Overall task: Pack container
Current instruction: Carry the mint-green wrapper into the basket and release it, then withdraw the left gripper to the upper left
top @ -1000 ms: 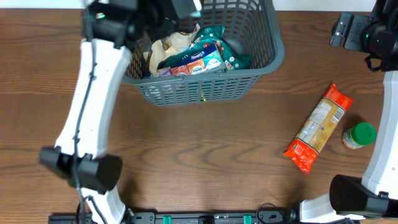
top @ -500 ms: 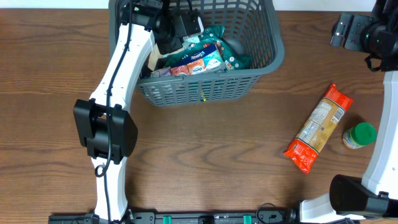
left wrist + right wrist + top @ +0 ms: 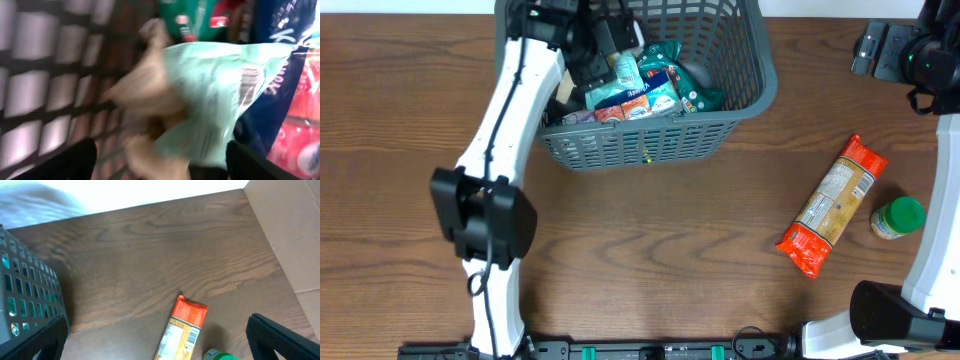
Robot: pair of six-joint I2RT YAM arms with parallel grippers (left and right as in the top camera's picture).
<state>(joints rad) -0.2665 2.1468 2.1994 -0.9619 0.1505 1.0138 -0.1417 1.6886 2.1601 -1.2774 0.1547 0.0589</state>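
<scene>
Container [image 3: 745, 105] stands at the far side of the table [image 3: 620, 250] in the overhead view. The left gripper [image 3: 605, 48] is inside its left part, over packed grocery packets [image 3: 655, 92]. The right gripper [image 3: 872, 48] is well apart, and an orange-red packet [image 3: 830, 205] and green-lidded jar [image 3: 898, 218] lie outside. Left wrist: jaws wide, with a blurred pale green packet [image 3: 210, 95] between them by the lattice wall. Right wrist: jaws wide and empty, container corner at left.
</scene>
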